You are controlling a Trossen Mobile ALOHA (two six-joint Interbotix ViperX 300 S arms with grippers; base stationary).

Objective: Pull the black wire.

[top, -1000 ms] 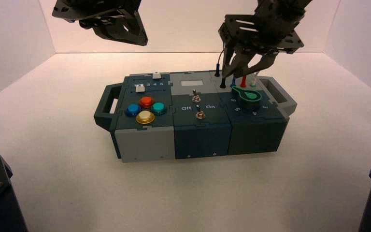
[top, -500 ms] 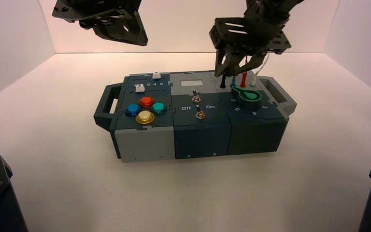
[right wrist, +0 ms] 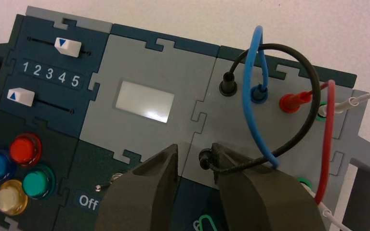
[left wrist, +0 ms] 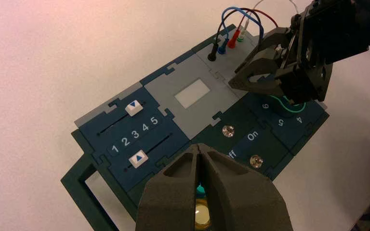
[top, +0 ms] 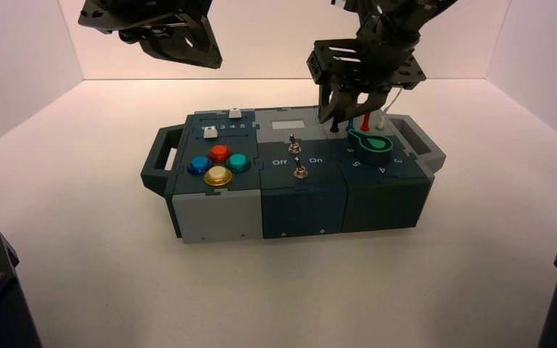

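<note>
The black wire (right wrist: 282,45) arches in a loop between two black plugs on the box's grey wire panel: a far plug (right wrist: 228,83) and a near plug (right wrist: 204,159). My right gripper (right wrist: 195,149) is open, low over the panel. The near plug stands between its fingers, close against one finger (right wrist: 250,187). In the high view the right gripper (top: 341,116) hangs over the wire sockets at the box's back right. In the left wrist view it (left wrist: 238,79) is beside the plugs. My left gripper (left wrist: 198,151) is shut and empty, parked high above the box's left end (top: 210,58).
Blue (right wrist: 250,96), red (right wrist: 330,134) and white (right wrist: 366,98) leads cross the same panel. A green knob (top: 374,143), two toggle switches (top: 294,147), two sliders (right wrist: 67,45), a pale display (right wrist: 144,102) and four coloured buttons (top: 219,165) sit on the box.
My right gripper has moved left and down over the wire sockets, and its open fingers now straddle the near black plug. The left arm has not moved.
</note>
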